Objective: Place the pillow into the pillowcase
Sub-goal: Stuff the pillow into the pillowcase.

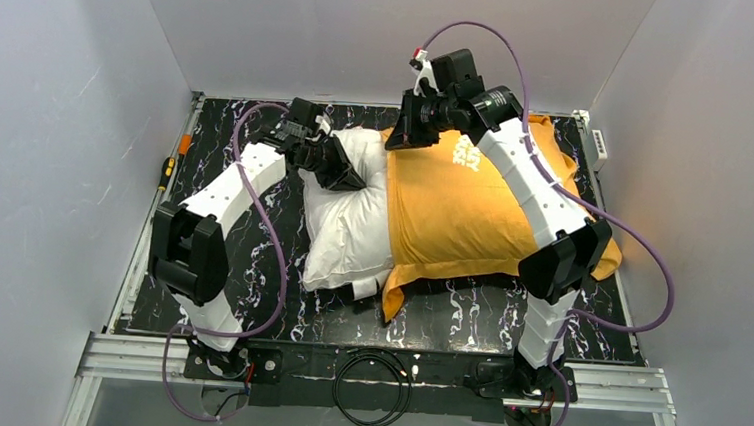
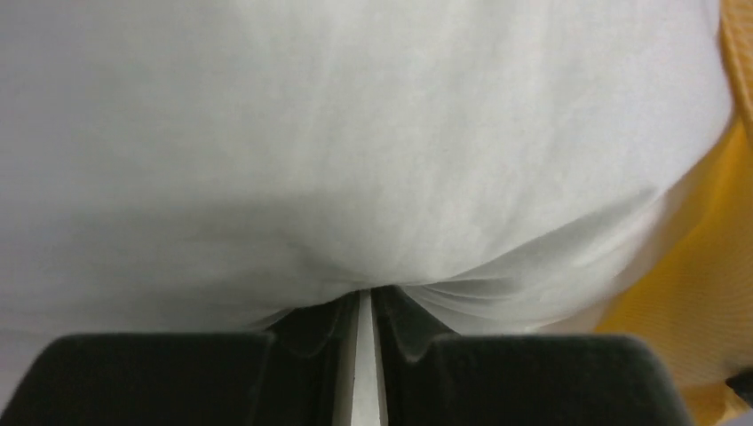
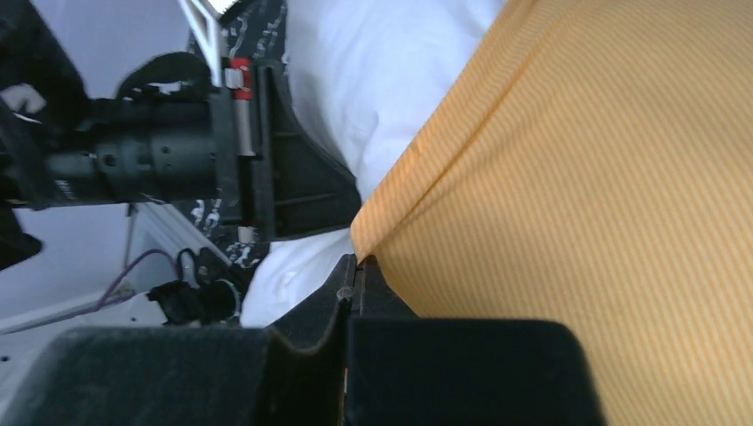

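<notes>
table [image 1: 466,314]: black marble-look top, grey walls round it
pillow [image 1: 347,226]: lying mid-table, mostly inside the case, roughly 1 third poking out on the left. Looks plump, soft and light, and squashes wherever it's grabbed, so I'd pinch a fold at the bare end
axis: long side runs left-right across the table, bare end pointing left
pillowcase [image 1: 453,218]: thin floppy orange cloth, mouth facing left; the hem is the bit to hold
left gripper [image 2: 364,297]: clamped on a fold of white pillow fabric
right gripper [image 3: 355,266]: pinched tight on the orange hem
</notes>
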Motion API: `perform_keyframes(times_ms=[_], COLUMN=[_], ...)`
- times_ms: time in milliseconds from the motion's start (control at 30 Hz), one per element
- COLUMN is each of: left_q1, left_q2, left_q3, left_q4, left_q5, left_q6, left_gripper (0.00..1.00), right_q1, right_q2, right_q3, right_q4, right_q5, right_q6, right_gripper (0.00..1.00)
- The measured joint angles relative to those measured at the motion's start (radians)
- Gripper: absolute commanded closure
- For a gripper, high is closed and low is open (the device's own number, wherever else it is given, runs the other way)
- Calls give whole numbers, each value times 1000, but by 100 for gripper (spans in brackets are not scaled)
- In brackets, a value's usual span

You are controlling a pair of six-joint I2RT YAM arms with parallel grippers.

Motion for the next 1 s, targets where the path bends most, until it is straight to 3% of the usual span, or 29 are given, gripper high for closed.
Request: perform_keyframes(times_ms=[67, 233, 400, 467, 600, 700, 800, 900, 1000], left_q1=[-10, -85, -116, -118, -134, -140, -127, -84, -13], left_q2=[0, 10, 73, 76, 21, -55, -167, -326, -488], left_q3=[-22, -22, -19, -22, -20, -13, -12, -56, -171], left_q4=[53, 232, 386, 396, 268, 82, -89, -224, -316], left_q5=[19, 35, 28, 30, -21, -101, -190, -239, -258], left_q6=[-29, -119, -239, -248, -180, -92, -5, 74, 132], left_gripper=[100, 100, 100, 98, 51, 25, 10, 2, 2], right_q1=[-10, -14, -33, -35, -29, -25, -8, 13, 19], right_q2=[-21, -35, -178, -215, -265, -304, -311, -299, -282], right_q3=[-45, -213, -651, -739, -768, -763, -746, -733, -709], right_q4=[64, 328, 845, 941, 923, 881, 835, 813, 789], right_q5=[-63, -188, -136, -111, -117, -161, -208, -245, -271], right_q6=[53, 273, 657, 736, 737, 700, 665, 642, 625], right_gripper=[99, 99, 99, 99, 99, 99, 99, 99, 99])
